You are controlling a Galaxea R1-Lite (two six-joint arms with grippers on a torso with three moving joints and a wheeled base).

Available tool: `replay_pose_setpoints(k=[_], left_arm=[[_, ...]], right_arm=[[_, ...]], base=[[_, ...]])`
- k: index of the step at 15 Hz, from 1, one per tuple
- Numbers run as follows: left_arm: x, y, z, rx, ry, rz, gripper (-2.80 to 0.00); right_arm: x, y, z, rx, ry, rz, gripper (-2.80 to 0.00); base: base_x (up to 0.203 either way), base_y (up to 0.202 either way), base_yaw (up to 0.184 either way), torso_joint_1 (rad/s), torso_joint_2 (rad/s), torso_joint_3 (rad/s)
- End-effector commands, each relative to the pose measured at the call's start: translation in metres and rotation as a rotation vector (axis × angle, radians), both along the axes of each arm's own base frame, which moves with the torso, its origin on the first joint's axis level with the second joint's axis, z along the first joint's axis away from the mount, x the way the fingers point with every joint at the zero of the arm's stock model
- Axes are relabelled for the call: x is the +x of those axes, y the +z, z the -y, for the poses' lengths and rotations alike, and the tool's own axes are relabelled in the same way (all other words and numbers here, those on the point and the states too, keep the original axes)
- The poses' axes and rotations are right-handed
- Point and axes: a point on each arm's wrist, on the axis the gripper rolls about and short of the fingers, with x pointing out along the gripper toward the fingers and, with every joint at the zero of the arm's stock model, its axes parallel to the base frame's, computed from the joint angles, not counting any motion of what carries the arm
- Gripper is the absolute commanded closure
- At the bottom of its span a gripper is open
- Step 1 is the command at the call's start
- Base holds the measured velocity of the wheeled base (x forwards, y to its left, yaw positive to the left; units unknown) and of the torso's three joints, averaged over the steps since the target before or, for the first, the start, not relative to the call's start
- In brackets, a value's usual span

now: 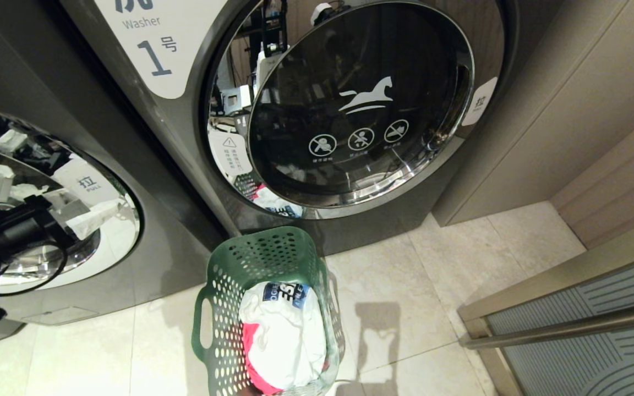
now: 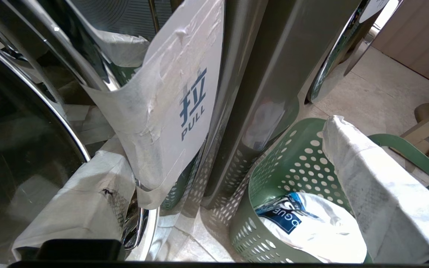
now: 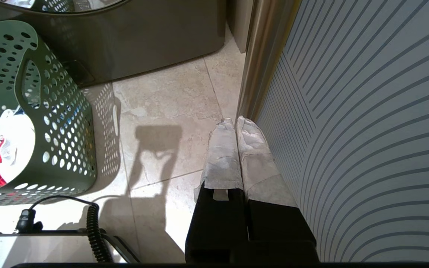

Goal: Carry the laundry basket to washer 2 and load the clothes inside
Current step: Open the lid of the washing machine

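The green laundry basket stands on the floor tiles in front of the two washers, also in the left wrist view and the right wrist view. The clothes lie in it: a white garment with a blue patch over a pink-red one. My left gripper is open at the door rim of the grey washer on the left, one taped finger against the rim below the white PULL tab. That machine shows no numeral; washer 2's label is out of view.
The washer labelled 1 stands behind the basket with its round door closed. My right gripper hangs shut over the floor beside a striped panel. A coiled cable lies near the basket.
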Motion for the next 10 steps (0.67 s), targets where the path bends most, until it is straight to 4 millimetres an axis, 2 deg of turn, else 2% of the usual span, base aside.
replay_pose_setpoints(k=[1,5,10], left_arm=[[0.007,-0.002,0.026,0.011,-0.110,-0.002,-2.80],[0.007,-0.003,0.035,0.022,-0.158,-0.005,-2.80],[0.013,-0.003,0.065,0.025,-0.245,0.000,-2.80]], right_arm=[[0.000,0.000,0.000,0.000,0.001,0.000,0.00],[0.000,0.000,0.000,0.000,0.000,0.000,0.00],[0.000,0.000,0.000,0.000,0.001,0.000,0.00]], base=[[0.000,0.000,0.000,0.000,0.00,0.000],[0.000,0.000,0.000,0.000,0.00,0.000],[0.000,0.000,0.000,0.000,0.00,0.000]])
